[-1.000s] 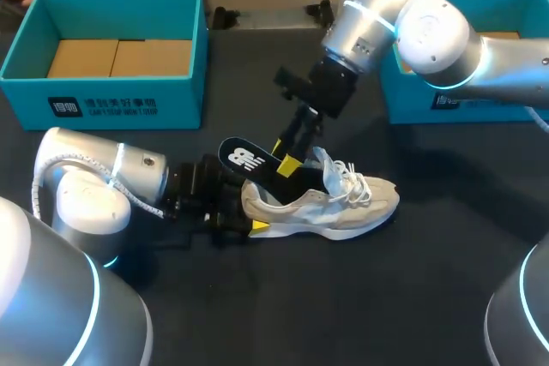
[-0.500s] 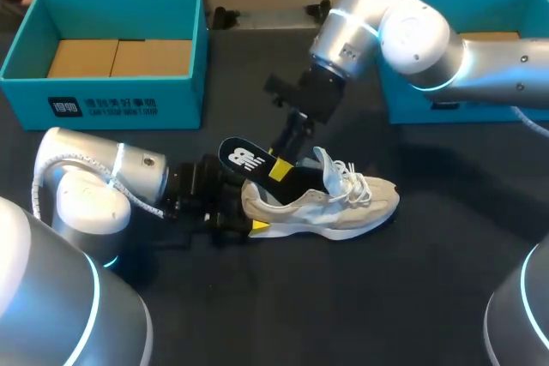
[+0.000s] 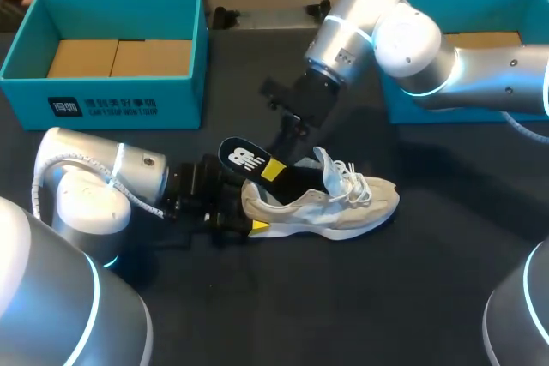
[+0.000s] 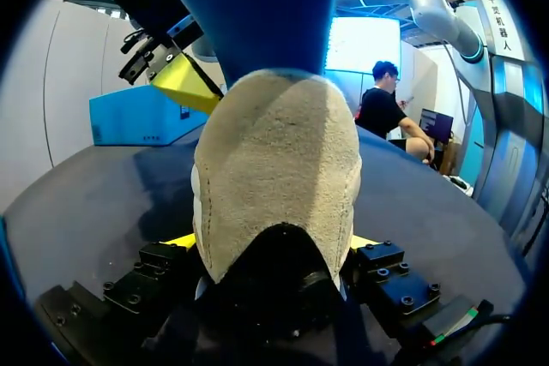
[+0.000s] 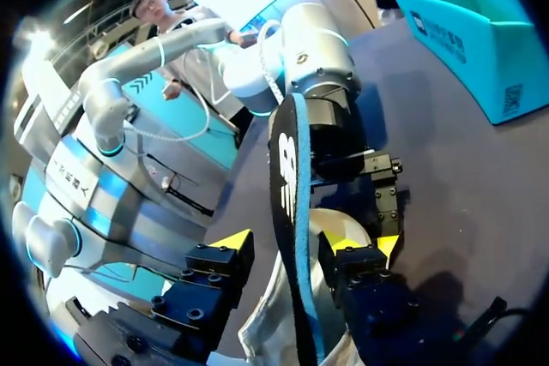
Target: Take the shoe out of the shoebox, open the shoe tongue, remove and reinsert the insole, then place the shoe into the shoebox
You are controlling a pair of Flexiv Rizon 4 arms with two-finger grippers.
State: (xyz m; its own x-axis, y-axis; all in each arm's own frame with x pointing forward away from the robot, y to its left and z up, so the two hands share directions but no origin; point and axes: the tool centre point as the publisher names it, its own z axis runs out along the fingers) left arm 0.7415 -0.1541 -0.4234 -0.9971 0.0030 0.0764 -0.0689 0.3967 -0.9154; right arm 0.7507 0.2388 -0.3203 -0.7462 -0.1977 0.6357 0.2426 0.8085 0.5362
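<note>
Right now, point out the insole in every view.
Head: insole sticks up from the shoe's heel end.
Left wrist: insole rises beyond the heel held by the left tool.
Right wrist: insole stands on edge between the open right tool's fingers.
Landmark: the shoe.

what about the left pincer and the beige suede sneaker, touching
Touching: in the left wrist view the left pincer clamps the beige suede sneaker at its heel from both sides.
</note>
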